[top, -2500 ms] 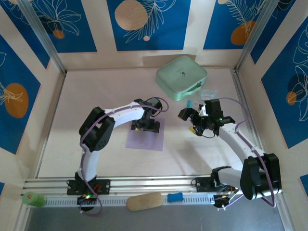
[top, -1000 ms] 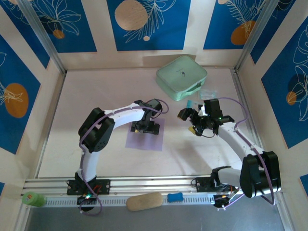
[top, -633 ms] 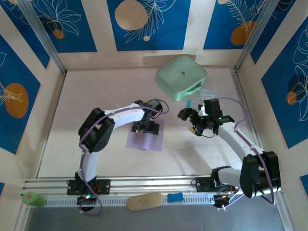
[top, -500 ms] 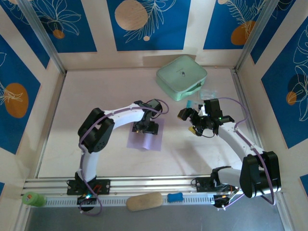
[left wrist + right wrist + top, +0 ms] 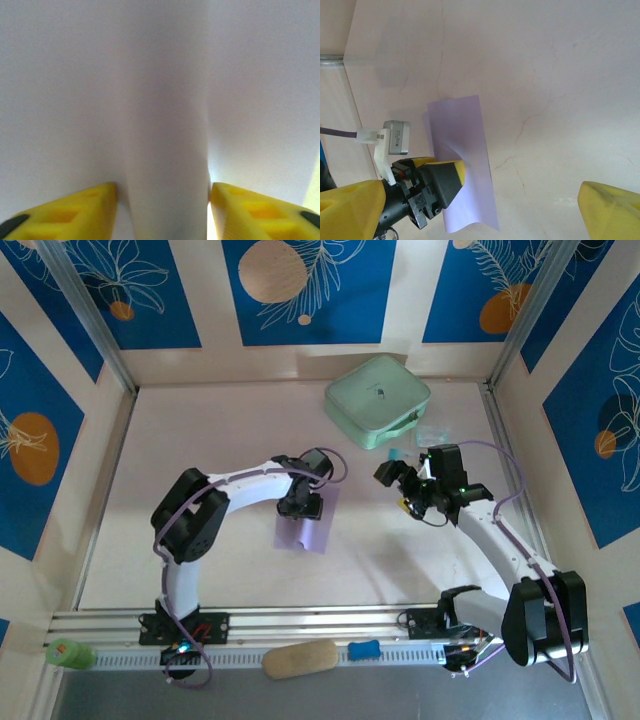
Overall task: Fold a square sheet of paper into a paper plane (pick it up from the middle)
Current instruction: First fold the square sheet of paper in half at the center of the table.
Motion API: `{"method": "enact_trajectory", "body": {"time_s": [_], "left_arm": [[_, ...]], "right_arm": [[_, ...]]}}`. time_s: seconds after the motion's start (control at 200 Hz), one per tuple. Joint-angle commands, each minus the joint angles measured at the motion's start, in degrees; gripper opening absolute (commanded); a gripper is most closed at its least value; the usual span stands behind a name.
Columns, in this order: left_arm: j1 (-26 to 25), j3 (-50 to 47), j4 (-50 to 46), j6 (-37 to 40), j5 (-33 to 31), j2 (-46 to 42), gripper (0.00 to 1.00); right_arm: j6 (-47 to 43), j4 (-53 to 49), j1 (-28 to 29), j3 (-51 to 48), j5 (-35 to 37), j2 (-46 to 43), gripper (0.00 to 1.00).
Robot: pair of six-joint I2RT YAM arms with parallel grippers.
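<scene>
Two grippers are showing from above: the left gripper (image 5: 299, 508) is sitting at the middle of the square sheet of paper (image 5: 310, 533) on the table (image 5: 200, 450), the right gripper (image 5: 393, 476) hanging apart. At the left wrist, yellow fingers (image 5: 75, 212) are pinching a raised ridge of paper (image 5: 165, 125), half closed. At the right wrist, the right gripper (image 5: 480, 205) is gaping wide, holding nothing.

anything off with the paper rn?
The square sheet of paper is buckled: a raised ridge runs along its middle between the left gripper's jaws, and one end curls upward. No tear visible.
</scene>
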Motion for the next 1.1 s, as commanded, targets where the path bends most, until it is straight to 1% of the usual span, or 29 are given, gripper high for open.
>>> {"method": "enact_trajectory", "body": {"time_s": [0.0,0.06,0.14,0.25,0.375,0.45,0.535,0.6,0.7,0.76,0.865,0.97,1.035,1.095], "left_arm": [[-0.59,-1.37,4.69,0.65,4.16,-2.78,0.43],[-0.59,-1.41,5.99,0.33,5.66,-3.28,0.42],[-0.6,-1.28,7.64,0.15,8.0,-4.12,0.38],[-0.5,-1.65,10.59,-0.39,11.23,-5.68,0.38],[-0.2,-3.02,16.09,-2.58,16.88,-7.61,0.39],[0.32,-5.19,21.69,-5.61,20.89,-9.01,0.39],[1.21,-8.52,30.13,-11.54,25.18,-10.34,0.39],[1.73,-11.67,37.17,-16.47,28.21,-10.77,0.39],[2.04,-16.25,48.71,-23.28,31.73,-10.5,0.39],[2.04,-19.04,54.61,-26.68,32.39,-9.92,0.39],[2.04,-23.87,60.86,-31.45,31.29,-9.18,0.39],[2.13,-27.77,67.05,-34.57,30.57,-8.0,0.39],[2.14,-29.03,68.51,-35.15,29.83,-7.62,0.39],[2.14,-29.68,67.45,-34.23,28.76,-7.67,0.39]], "right_arm": [[1.01,-0.7,0.71,0.1,0.86,-0.64,0.99],[1.3,-0.89,0.92,0.37,0.93,-0.39,0.99],[1.29,-1.07,0.97,0.47,0.94,-0.22,0.99],[1.28,-1.41,1.03,0.47,1.29,-0.54,0.99],[1.42,-1.17,1.02,0.34,1.39,-1.05,0.99],[1.33,-0.57,1.05,0.12,0.96,-1.49,0.99],[1.01,0.08,0.96,-0.13,0.51,-2.16,0.98],[0.8,0.78,0.94,-0.68,0.3,-2.78,0.96],[0.54,2.82,0.79,-1.96,-0.6,-4.01,0.94],[-0.19,4.82,0.74,-2.96,-2.34,-4.69,0.92],[-1.17,6.87,0.74,-4.07,-4.09,-5.46,0.89],[-1.9,8.21,0.67,-4.78,-5.42,-5.65,0.86],[-1.99,9.09,0.71,-5.13,-6.12,-5.48,0.85],[-2.26,9.63,0.74,-5.12,-6.6,-5.21,0.83]]}}
